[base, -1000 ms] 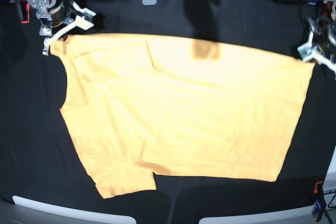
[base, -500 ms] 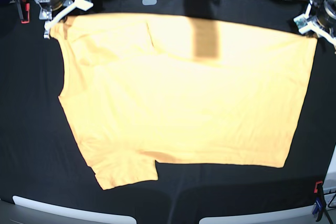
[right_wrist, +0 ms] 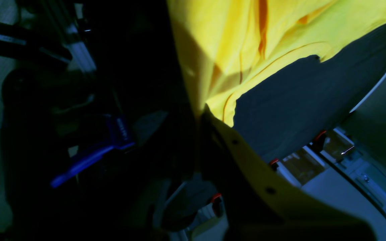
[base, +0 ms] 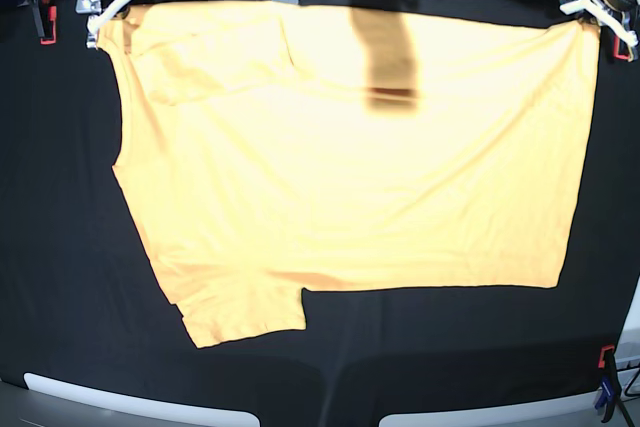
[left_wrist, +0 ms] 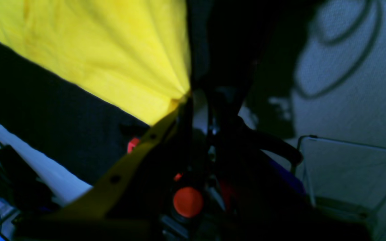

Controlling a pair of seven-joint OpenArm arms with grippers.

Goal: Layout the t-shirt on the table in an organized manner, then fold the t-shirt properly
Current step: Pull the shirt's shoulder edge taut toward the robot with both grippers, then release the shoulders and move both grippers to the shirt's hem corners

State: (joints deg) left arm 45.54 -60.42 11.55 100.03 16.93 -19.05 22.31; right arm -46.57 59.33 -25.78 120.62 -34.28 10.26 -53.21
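The light orange-yellow t-shirt [base: 340,167] is spread wide over the black table [base: 60,247], one sleeve lying at the front left. My right gripper [base: 100,25] at the far left is shut on one far corner of the shirt, as the right wrist view shows with cloth [right_wrist: 246,40] fanning out from the right gripper [right_wrist: 202,108]. At the far right, my left gripper [base: 583,15] is shut on the other far corner. In the left wrist view the fabric [left_wrist: 106,50] gathers into the left gripper [left_wrist: 185,97]. The far edge is stretched taut between them.
A red clamp [base: 43,19] sits at the table's far left edge and a blue and red clamp [base: 605,385] at the front right. White panels [base: 130,402] line the front edge. A wire rack [left_wrist: 347,167] stands off the table beside the left arm.
Both grippers have moved toward the table's far edge, dragging the shirt's held edge with them. The cloth now lies wider and flatter, and the sleeve at the front has slid back.
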